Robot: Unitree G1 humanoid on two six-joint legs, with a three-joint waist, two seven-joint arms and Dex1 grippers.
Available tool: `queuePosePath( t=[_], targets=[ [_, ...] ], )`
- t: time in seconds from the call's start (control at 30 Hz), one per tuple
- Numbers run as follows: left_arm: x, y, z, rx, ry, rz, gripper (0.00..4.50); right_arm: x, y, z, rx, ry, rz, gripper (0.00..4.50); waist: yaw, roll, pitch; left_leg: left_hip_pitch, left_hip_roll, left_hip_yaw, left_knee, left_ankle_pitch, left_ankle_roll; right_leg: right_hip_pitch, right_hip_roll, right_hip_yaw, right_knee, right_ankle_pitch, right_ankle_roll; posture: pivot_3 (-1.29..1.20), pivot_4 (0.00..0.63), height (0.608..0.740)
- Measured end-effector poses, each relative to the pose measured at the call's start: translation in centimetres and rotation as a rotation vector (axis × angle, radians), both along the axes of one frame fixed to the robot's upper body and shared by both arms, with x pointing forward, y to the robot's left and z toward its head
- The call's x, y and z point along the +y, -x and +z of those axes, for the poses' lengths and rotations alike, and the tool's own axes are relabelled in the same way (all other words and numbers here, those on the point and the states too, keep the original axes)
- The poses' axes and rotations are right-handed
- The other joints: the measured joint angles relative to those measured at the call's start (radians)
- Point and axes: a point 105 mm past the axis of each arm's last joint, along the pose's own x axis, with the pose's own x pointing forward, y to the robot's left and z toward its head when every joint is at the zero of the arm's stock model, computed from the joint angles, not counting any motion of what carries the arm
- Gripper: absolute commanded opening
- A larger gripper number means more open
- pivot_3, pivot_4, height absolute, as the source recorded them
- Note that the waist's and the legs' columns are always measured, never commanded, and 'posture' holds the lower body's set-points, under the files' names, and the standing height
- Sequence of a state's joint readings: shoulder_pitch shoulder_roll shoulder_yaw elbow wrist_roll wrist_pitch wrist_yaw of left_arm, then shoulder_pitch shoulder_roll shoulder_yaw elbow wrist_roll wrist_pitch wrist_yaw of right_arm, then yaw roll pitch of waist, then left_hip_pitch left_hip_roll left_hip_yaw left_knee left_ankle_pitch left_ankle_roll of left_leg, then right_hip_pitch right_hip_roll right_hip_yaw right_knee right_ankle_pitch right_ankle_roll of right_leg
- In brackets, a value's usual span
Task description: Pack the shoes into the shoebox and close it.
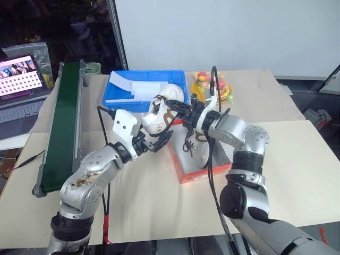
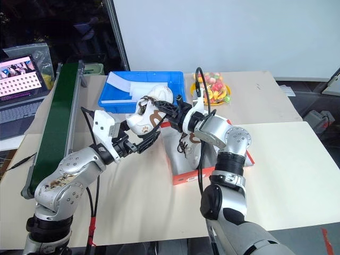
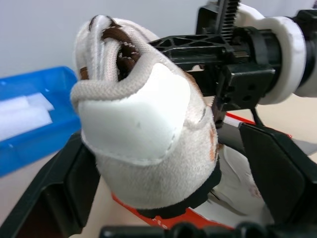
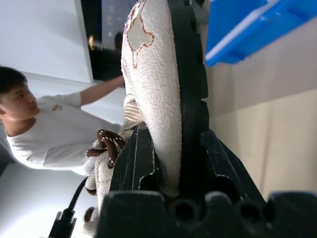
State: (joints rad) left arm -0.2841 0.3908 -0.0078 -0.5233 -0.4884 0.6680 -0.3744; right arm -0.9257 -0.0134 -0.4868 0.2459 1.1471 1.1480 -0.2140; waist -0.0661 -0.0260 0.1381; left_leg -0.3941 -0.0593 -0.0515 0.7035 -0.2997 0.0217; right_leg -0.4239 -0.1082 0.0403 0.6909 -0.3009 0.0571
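R fingers (image 4: 171,163) clamp shoe (image 1: 162,114) | L fingers (image 3: 49,193) apart | beige table (image 1: 297,159)

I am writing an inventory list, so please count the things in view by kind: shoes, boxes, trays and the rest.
Shoes: 2
Shoebox: 1
Blue tray: 1
Green conveyor: 1
Laptop: 1
Yellow dish of colourful pieces: 1
Total: 7
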Motion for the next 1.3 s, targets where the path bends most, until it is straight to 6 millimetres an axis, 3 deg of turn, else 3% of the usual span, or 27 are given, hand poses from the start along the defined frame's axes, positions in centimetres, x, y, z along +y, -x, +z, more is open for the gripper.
queuePosePath(
  t=[0.03,0.13,0.23,0.33,0.47,0.63,0.87,0.93,1.1,1.3],
  targets=[
    [0.2,-0.1,-0.8,0.022,-0.002,0.016,4.44,-2.7,-1.2,0.7,-0.056,0.079,-0.143,0.49,0.011,0.0,0.0,0.0,-0.001,-0.001,0.0,0.0,0.0,0.0,0.0,-0.001,0.0,0.0,0.0,0.0,0.15,0.724],
    [0.7,-0.3,-1.5,0.046,-0.006,0.047,4.44,-7.4,-2.1,2.3,-0.127,0.144,-0.335,0.49,0.023,0.0,0.0,0.0,-0.001,-0.001,-0.001,0.0,0.0,0.0,0.0,-0.001,-0.001,0.0,0.0,0.0,0.15,0.724],
    [0.6,-0.4,-1.5,0.04,0.003,0.051,4.44,-8.7,-1.6,3.5,-0.177,0.208,-0.362,0.49,0.012,0.0,0.0,0.0,0.002,0.002,-0.004,0.0,0.0,0.0,0.0,0.001,-0.004,0.0,0.0,0.0,0.15,0.724],
    [0.7,-0.7,-1.7,0.048,0.011,0.065,4.44,-8.6,-0.5,3.4,-0.183,0.434,-0.263,0.49,0.0,0.001,0.0,-0.001,0.002,0.002,-0.004,0.0,0.0,0.0,0.0,0.001,-0.005,0.0,0.0,0.0,0.15,0.724],
    [1.1,-1.3,-2.1,0.065,0.013,0.09,4.44,-6.8,1.6,2.1,-0.144,0.672,-0.051,0.49,-0.003,0.001,0.0,-0.001,0.003,0.002,-0.004,0.0,0.001,0.001,0.0,0.001,-0.006,0.0,0.0,0.0,0.15,0.724],
    [0.8,-1.4,-1.6,0.038,0.041,0.087,4.44,-5.1,3.4,-1.5,-0.034,0.822,0.181,0.49,0.008,0.001,0.0,-0.002,0.002,0.001,-0.003,-0.001,0.002,0.001,0.0,0.0,-0.007,0.0,0.0,0.0,0.15,0.724],
    [0.9,-1.4,-1.2,0.0,0.034,0.096,4.44,-5.1,3.7,-3.6,0.03,0.893,0.269,0.49,0.02,0.001,0.0,-0.004,0.002,0.001,-0.003,-0.001,0.002,0.0,-0.001,0.0,-0.009,0.0,0.0,0.0,0.15,0.724],
    [0.6,-0.9,-0.9,-0.015,0.019,0.06,4.44,-5.2,3.7,-4.2,0.054,0.911,0.283,0.49,0.021,0.001,0.0,-0.004,0.002,0.001,-0.002,-0.001,0.002,0.0,-0.001,0.0,-0.009,0.0,0.0,0.0,0.15,0.724],
    [-0.2,2.8,-1.3,0.057,-0.095,-0.211,4.44,-5.4,3.6,-4.8,0.078,0.938,0.307,0.49,0.02,0.001,0.0,-0.004,0.002,0.001,-0.002,-0.001,0.002,-0.001,0.0,0.0,-0.009,0.0,0.0,0.0,0.15,0.724],
    [0.9,4.5,-1.5,0.118,-0.214,-0.361,4.44,-4.3,3.3,-5.0,0.076,0.939,0.337,0.49,0.02,0.002,0.0,-0.004,0.002,0.0,-0.002,-0.001,0.002,-0.001,0.0,-0.001,-0.009,0.0,0.0,0.0,0.15,0.724]
  ],
)
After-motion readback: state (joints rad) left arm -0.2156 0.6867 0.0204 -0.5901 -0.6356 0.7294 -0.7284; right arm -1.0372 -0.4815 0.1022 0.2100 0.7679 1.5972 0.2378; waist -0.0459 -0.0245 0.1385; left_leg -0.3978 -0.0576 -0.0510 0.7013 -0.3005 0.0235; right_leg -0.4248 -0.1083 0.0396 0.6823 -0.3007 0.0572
